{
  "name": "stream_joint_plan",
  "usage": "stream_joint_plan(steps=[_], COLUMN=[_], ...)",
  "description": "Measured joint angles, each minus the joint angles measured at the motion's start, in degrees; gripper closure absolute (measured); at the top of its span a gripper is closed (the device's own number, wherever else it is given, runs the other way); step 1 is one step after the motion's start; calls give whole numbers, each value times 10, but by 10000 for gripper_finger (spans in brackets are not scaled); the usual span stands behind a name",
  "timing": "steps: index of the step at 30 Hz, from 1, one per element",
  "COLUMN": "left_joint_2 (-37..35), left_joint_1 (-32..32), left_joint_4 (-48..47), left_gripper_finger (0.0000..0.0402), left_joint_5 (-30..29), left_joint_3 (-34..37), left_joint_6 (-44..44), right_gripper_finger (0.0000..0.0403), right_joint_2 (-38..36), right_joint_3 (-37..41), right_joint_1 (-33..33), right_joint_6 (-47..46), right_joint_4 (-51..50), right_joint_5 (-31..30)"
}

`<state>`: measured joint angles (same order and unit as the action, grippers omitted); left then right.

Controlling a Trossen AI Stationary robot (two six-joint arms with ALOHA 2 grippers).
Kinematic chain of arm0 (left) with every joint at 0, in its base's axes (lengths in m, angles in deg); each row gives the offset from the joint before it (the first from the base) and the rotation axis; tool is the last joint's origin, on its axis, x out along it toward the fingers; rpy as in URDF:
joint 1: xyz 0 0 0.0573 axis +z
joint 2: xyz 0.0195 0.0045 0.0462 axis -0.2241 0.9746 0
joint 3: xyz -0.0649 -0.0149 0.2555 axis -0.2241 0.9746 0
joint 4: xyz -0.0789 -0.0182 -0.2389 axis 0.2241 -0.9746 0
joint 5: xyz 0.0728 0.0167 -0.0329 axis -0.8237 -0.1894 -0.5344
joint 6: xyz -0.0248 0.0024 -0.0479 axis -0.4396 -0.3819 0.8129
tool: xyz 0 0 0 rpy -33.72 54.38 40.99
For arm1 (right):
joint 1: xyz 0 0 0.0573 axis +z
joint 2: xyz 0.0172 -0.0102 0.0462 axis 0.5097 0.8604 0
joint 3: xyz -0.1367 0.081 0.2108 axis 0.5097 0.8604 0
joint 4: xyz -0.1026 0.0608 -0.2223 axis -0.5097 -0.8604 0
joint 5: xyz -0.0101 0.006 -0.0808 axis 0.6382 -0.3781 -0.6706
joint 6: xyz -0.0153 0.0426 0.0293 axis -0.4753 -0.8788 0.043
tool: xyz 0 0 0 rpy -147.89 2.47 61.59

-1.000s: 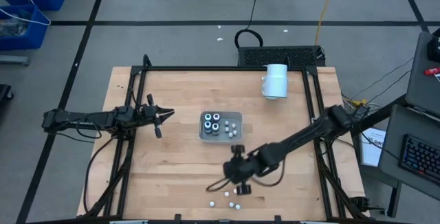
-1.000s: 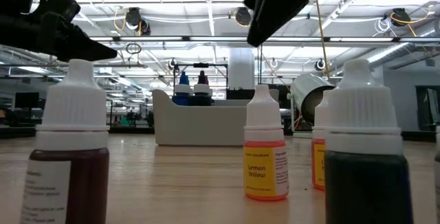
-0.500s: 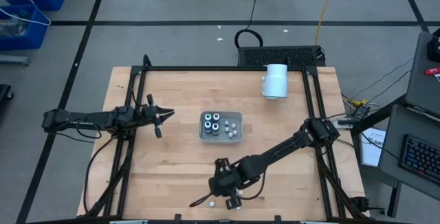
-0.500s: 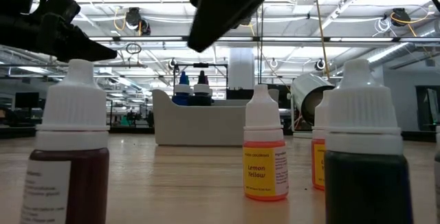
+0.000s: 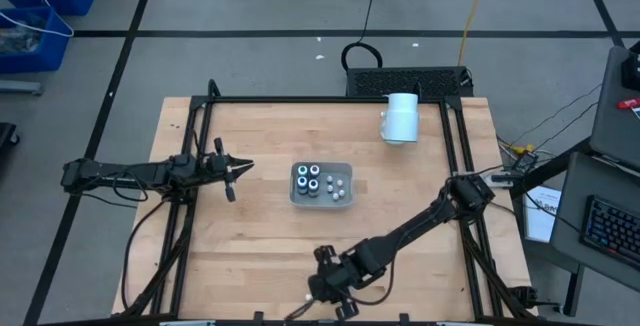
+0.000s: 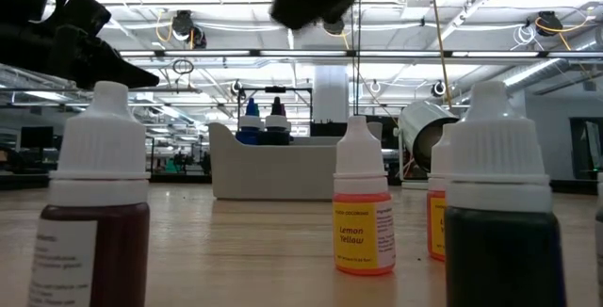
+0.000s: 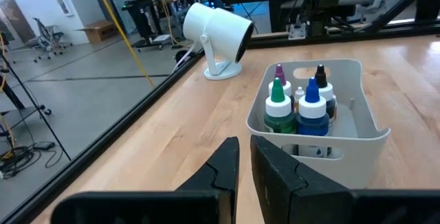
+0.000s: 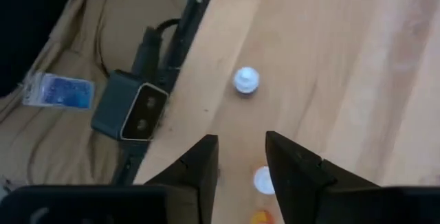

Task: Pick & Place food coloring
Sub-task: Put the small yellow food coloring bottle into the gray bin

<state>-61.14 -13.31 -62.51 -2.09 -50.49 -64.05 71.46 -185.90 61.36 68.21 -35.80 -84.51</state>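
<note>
Several small food coloring bottles stand upright on the wood near the table's near edge. The low view shows a brown one (image 6: 99, 203), a lemon yellow one (image 6: 363, 215) and a dark green one (image 6: 495, 203). My right gripper (image 5: 330, 288) hovers open above them, pointing down. In the right wrist view, one white-capped bottle (image 8: 246, 80) stands ahead of the fingers and another (image 8: 263, 180) shows below the gap between them. More bottles (image 7: 297, 107) stand in the grey tray (image 5: 321, 204). My left gripper (image 5: 232, 174) waits slightly open, left of the tray.
A large white cylinder (image 5: 400, 118) lies near the far right corner. The low camera's small dark box (image 8: 129, 106) sits just off the near edge, by the black frame rail. Bare wood lies between the tray and the loose bottles.
My right gripper has moved toward the table's near edge and a little to the left, ending over the loose bottles. The bottles on the table have stayed where they were.
</note>
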Motion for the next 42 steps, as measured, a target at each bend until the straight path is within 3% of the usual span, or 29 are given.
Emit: stream_joint_plan(steps=[7,15,42], left_joint_2=[0,0,0], left_joint_1=[0,0,0], left_joint_4=[0,0,1], left_gripper_finger=[355,355,355], left_joint_5=[0,0,0], left_joint_3=[0,0,0], left_joint_6=[8,6,-3], right_gripper_finger=[251,217,233], right_joint_2=[1,1,1], right_joint_3=[47,50,97], right_joint_1=[5,4,-7], right_joint_6=[4,9,39], right_joint_4=[31,17,62], right_joint_5=[-26,-50,-33])
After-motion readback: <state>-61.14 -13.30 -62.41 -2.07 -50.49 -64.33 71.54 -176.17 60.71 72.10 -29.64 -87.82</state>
